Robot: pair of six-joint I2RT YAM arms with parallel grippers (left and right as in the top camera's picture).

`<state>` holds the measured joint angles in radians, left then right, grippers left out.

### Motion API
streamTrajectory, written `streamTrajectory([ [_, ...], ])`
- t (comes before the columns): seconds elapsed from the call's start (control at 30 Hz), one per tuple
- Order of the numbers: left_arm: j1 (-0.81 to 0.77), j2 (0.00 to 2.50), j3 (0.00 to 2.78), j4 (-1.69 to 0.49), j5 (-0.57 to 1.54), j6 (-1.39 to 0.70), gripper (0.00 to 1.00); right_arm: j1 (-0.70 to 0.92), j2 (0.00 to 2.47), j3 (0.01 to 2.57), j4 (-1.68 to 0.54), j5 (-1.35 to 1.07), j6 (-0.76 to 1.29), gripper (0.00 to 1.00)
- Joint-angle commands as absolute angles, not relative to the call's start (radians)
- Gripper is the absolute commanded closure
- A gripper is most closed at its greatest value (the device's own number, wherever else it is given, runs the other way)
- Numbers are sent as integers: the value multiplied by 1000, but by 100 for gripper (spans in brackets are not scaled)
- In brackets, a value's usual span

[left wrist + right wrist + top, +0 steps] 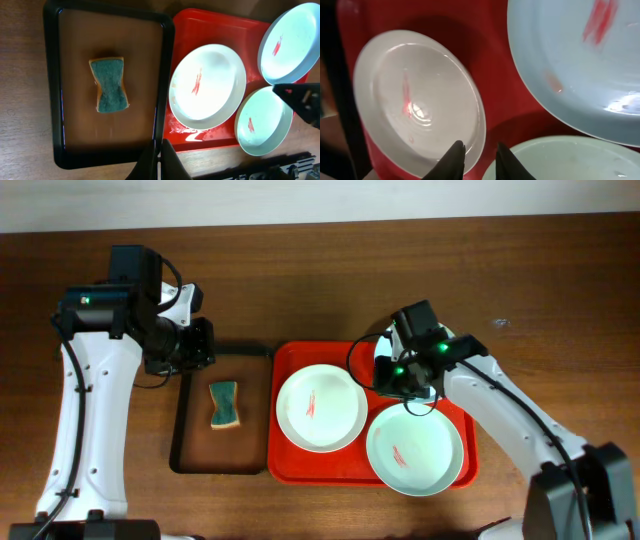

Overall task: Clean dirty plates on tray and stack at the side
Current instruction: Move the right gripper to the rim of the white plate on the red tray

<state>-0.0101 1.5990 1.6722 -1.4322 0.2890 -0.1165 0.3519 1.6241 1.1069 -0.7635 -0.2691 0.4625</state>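
Tabletop point(330, 270) of dark wood grain is bordered by a white strip point(320, 198). Three glossy round dirty plates point(320, 408) — red-smeared — are laid on the red plastic tray point(288, 360). The left gripper point(160, 147) is pinched together, empty; the right gripper point(479, 149) is held narrowly apart above the plates.

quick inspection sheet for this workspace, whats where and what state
surface: brown wooden table, no spills seen
job's things: large red plastic tray holding three pale glossy round plates, all red-smeared, none stacked aside
clutter: narrow black tray with brown base holding a green-and-yellow sponge
claws: left claw shut, empty; right claw open, empty, over the plates
cables: black cable looped beside the right arm
surroundings: white strip beyond the table's far edge
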Motion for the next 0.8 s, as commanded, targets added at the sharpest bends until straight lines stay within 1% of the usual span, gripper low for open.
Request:
streamTrajectory([
  [0.0,-13,1604,1682,-1434,300,-112,96,392,1708,1097,-744,-253,492,77],
  [0.13,-13,1604,1682,-1434,300,-112,94,400,1784,1097,-735,-250,492,77],
  [0.47,-13,1605,1682,-1434,300,-112,93,424,1791,1095,-699,-245,491,77],
  [0.5,-13,1604,1682,-1434,300,-112,89,434,1791,1095,-699,-223,491,77],
  [0.53,-13,1604,1682,-1435,300,-112,82,439,1791,1095,-699,-219,492,77],
  [0.57,-13,1604,1682,-1435,300,-112,71,439,1791,1095,-699,-218,492,77],
  [0.6,-13,1604,1682,-1435,300,-112,66,439,1791,1095,-699,-196,492,77],
  [0.63,-13,1604,1682,-1435,300,-112,64,439,1791,1095,-699,-189,492,77],
  [0.77,-13,1604,1682,-1435,300,-112,63,439,1791,1095,-699,-190,492,77],
])
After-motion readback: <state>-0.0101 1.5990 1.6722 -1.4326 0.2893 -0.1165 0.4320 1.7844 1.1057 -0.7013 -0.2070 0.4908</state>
